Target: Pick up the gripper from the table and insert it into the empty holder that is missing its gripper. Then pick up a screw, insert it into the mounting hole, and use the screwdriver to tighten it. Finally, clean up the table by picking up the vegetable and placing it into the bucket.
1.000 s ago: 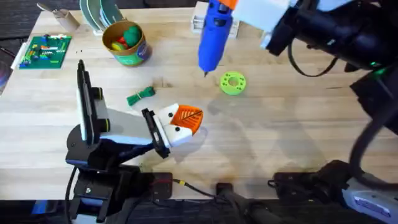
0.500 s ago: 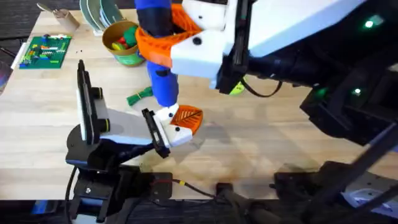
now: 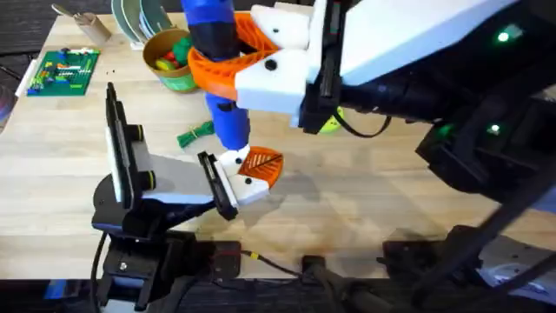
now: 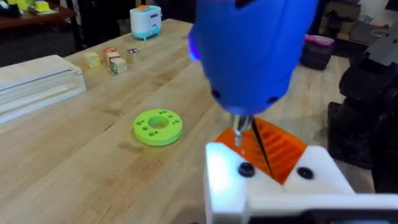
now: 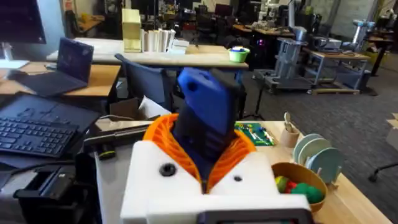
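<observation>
A pale wooden table (image 3: 373, 174) carries the work. From overhead, the right gripper (image 3: 230, 52) is clamped on the blue screwdriver (image 3: 221, 87), held upright with its tip down on the white holder (image 3: 239, 178) near centre, where the orange gripper (image 3: 263, 163) already sits; the vegetable (image 3: 196, 133) lies at ten o'clock of the holder, and the bucket (image 3: 174, 65) stands further toward eleven. The left wrist view shows the metal tip (image 4: 239, 134) meeting the holder just above a dark screw head (image 4: 246, 168), with a green ring (image 4: 158, 126) at nine o'clock; whether the left gripper is open or closed, I cannot tell. The right wrist view shows orange pads (image 5: 158, 134) hugging the screwdriver's barrel. That tool looks rigid, smooth and somewhat top-heavy, so a mid-body hold probably suits; the sprig seems light and limp, best pinched at its band.
</observation>
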